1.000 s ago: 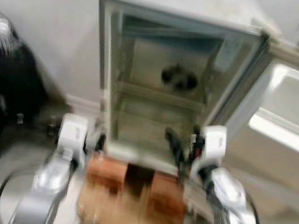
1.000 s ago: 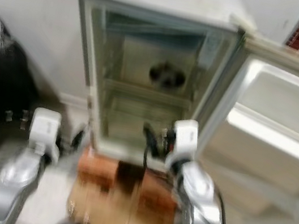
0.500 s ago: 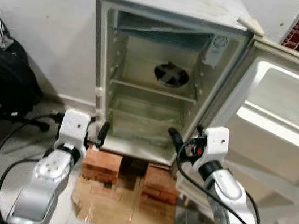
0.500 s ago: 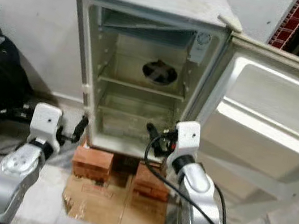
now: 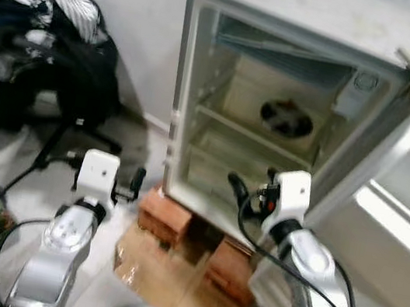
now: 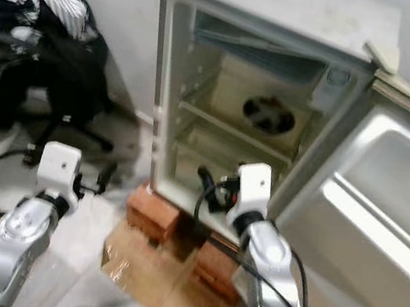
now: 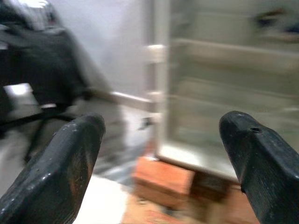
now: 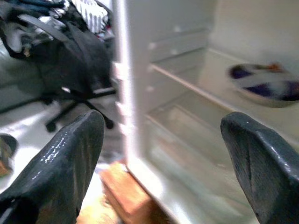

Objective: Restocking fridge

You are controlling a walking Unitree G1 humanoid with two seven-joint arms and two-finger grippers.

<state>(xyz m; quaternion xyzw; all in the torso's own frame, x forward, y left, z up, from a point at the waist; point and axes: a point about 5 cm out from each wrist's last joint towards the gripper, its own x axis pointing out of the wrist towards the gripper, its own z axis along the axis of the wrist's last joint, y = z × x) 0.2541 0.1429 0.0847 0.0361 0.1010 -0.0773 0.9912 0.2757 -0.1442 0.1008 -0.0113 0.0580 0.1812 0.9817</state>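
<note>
Both pincers spread and holding nothing, in front of the open fridge.

The right pincer (image 8: 154, 154) hangs just before the fridge (image 5: 271, 133), its fingers wide apart, facing the shelf and a dark bowl (image 5: 286, 118) deep inside. The left pincer (image 7: 159, 163), fingers likewise spread, sits further off, beside the bricks (image 5: 167, 214) under the fridge. The door (image 5: 400, 210) swings wide beyond the right pincer; a chair (image 5: 62, 66) piled with clothes stands past the left.
</note>
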